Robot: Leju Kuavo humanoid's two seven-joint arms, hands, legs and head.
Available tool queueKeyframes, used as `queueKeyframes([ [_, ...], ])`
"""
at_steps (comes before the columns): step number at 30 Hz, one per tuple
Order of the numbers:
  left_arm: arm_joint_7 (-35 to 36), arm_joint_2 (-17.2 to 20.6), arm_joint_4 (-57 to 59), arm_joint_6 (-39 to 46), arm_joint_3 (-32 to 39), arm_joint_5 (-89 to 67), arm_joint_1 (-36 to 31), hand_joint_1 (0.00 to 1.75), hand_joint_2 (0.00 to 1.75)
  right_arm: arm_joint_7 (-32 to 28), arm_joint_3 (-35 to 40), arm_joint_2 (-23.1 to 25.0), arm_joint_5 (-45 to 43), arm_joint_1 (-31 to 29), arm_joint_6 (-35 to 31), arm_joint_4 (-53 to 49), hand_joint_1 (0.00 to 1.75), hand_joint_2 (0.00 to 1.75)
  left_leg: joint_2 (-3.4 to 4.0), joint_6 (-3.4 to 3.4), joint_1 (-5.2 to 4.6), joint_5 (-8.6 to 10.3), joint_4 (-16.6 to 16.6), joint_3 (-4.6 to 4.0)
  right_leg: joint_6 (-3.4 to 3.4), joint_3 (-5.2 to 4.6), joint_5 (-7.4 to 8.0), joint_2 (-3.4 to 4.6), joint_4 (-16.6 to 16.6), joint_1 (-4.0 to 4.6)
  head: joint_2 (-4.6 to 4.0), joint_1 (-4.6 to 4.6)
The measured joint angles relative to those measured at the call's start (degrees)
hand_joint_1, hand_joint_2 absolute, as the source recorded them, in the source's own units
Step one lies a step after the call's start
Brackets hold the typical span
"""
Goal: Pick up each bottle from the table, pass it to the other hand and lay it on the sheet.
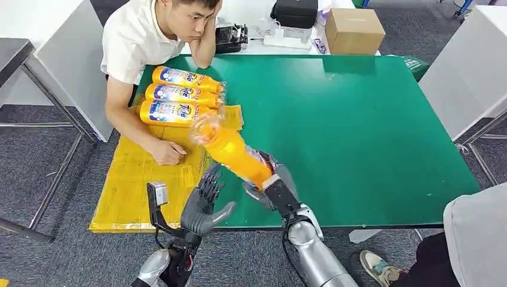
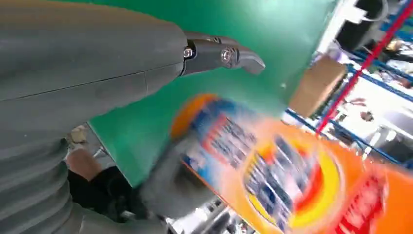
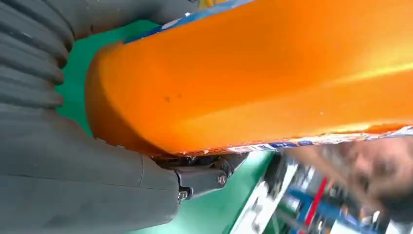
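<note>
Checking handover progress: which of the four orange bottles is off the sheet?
The blurred bottle held by the right robot hand; the other three lie side by side on the yellow sheet.

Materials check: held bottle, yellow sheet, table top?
Bottle: likely plastic, glossy orange; a bright highlight streak shows in the right wrist view, and it carries a printed label. Sheet: thin plastic film, probably; it wrinkles and shines. Table: matte green mat-like surface, material unclear.
</note>
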Motion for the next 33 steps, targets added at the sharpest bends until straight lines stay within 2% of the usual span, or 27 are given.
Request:
queueKeyframes([
  [4,-2.49,-0.04,-2.1,0.2,-0.81,-3.69,-0.43,0.0,1.75,2.21,3.58,0.92,0.88,-1.69,3.38,3.77,1.75,1.75,-0.03,0.0,0.0,0.01,0.0,-0.03,0.0,-0.02,0.0,-0.03,0.0,-0.01,0.0,0.0],
  [14,-2.45,-0.02,-2.84,0.37,-0.5,-3.94,-0.29,0.0,1.75,4.73,7.28,1.09,3.68,-6.43,4.2,9.01,1.75,1.75,-0.02,0.0,-0.01,0.01,0.01,-0.03,0.0,-0.02,0.01,-0.02,0.0,-0.02,0.0,0.02],
  [21,-1.36,-0.42,-2.82,7.22,-0.35,-8.12,-0.67,0.0,1.75,7.9,9.36,1.2,7.63,-7.69,2.06,10.52,1.75,1.75,-0.01,0.0,0.0,0.01,0.01,-0.04,0.0,-0.07,0.0,-0.02,0.0,-0.01,0.0,0.02],
  [33,0.19,-0.7,-2.17,10.69,-0.37,-9.34,-0.85,0.0,1.75,9.62,10.43,1.18,10.19,-8.25,-0.52,11.39,1.75,1.75,0.02,0.0,-0.01,0.01,0.01,-0.05,0.0,-0.1,0.0,-0.01,0.0,-0.02,0.0,0.0],
])
